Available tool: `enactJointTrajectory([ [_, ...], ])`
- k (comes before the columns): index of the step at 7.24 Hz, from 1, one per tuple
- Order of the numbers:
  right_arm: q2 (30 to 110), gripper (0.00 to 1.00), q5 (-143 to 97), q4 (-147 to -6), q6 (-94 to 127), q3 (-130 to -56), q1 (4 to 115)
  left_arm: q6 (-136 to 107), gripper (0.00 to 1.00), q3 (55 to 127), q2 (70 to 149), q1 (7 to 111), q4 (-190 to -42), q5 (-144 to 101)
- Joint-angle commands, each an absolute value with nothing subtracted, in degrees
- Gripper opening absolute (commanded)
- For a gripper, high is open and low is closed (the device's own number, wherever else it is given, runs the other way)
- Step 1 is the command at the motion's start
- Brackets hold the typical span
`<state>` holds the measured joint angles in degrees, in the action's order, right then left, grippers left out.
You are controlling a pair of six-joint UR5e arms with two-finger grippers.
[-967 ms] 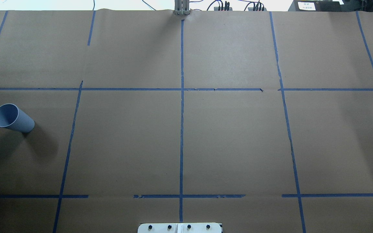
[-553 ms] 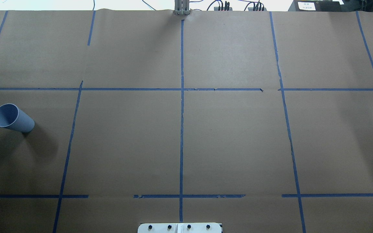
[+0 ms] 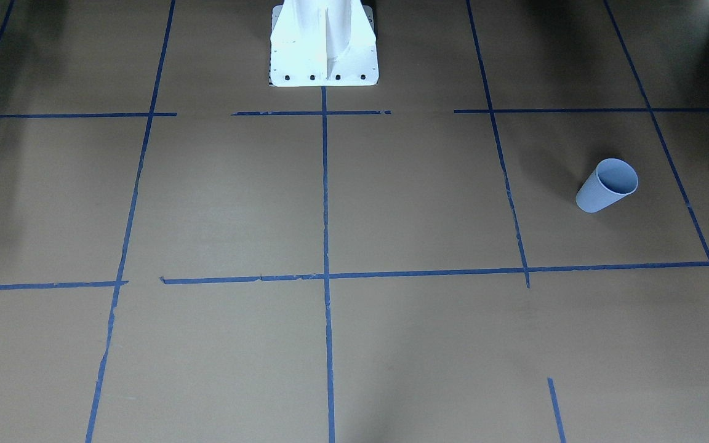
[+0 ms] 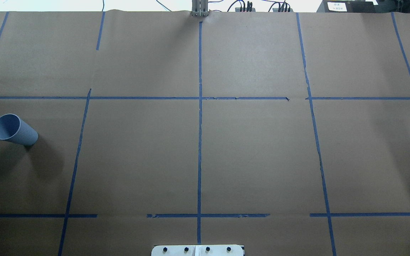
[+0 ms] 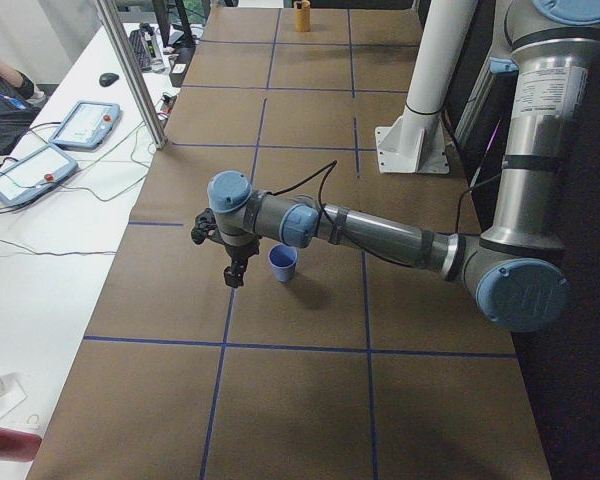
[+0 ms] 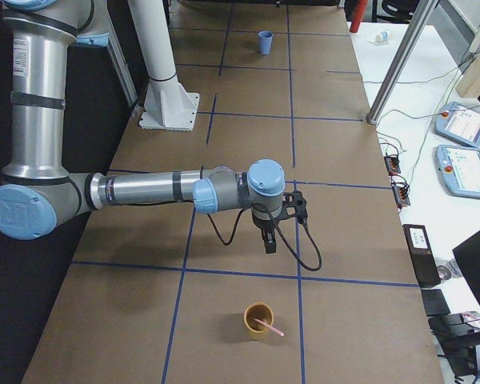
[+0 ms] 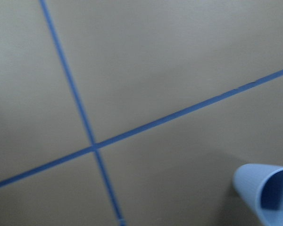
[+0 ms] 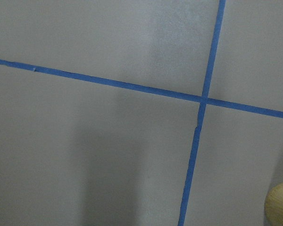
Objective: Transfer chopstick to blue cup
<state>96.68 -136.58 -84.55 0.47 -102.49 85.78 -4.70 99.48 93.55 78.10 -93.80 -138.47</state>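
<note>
1. Front-facing view: the blue cup (image 3: 607,186) stands upright on the right of the table (image 3: 391,203). It looks empty, and no chopstick lies anywhere here.
2. Overhead view: the blue cup (image 4: 14,129) sits alone at the far left. Neither of my pincers shows.
3. Left side view: my left pincer (image 5: 234,278) hangs pointing down, just beside the blue cup (image 5: 283,263) and not touching it. From this angle I cannot tell whether it is spread or pressed together. An orange cup (image 5: 301,15) is tiny at the far end.
4. Right side view: the chopstick (image 6: 268,326) leans inside the orange cup (image 6: 258,320) at the near end. My right pincer (image 6: 270,242) hangs near that cup but apart from it. I cannot tell its spread either.
5. Left wrist view: blurred, with the blue cup's (image 7: 269,193) rim in the lower right corner.
6. Right wrist view: the orange cup's (image 8: 280,205) edge shows at the lower right.
7. By my reckoning nothing is done yet. I must lift the chopstick out, carry it across the whole table and drop it in the blue cup.
</note>
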Motion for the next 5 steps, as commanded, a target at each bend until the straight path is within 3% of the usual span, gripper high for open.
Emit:
enactJointTrajectory([
  [1, 96.68, 1.0, -136.58, -84.55, 0.44, -102.48, 85.69, -17.44, 1.0, 99.75, 91.51, 71.66, -100.42, -137.3],
  [3, 96.68, 1.0, -136.58, -84.55, 0.35, -102.39, 85.43, -26.49, 1.0, 99.23, 86.5, 66.12, -112.89, -130.98],
  [5, 96.68, 1.0, -136.58, -84.55, 0.35, -102.39, 85.43, -29.52, 1.0, 98.88, 86.13, 62.68, -113.9, -130.52],
])
